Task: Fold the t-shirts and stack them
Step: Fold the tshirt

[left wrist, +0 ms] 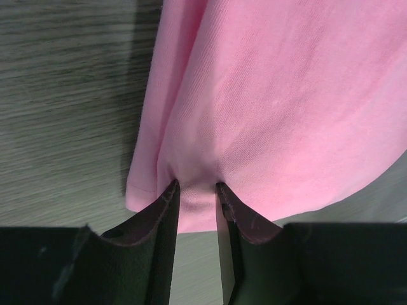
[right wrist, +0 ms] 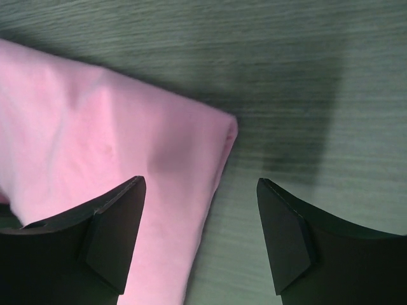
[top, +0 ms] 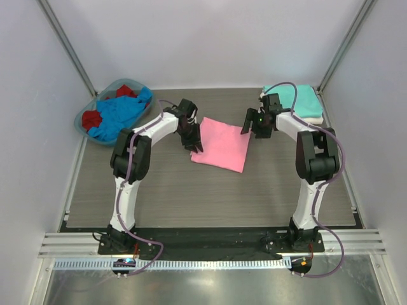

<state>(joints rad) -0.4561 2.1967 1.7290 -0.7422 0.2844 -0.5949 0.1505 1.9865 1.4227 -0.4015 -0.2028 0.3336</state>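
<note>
While the left gripper was part open over the pink shirt at its left edge, the right gripper hung open just above the shirt's far-right corner, holding nothing. Shirt lay folded mid-table, btwn both arms. Teal stack sat far right, nearer the right arm, prob. the drop spot.
</note>
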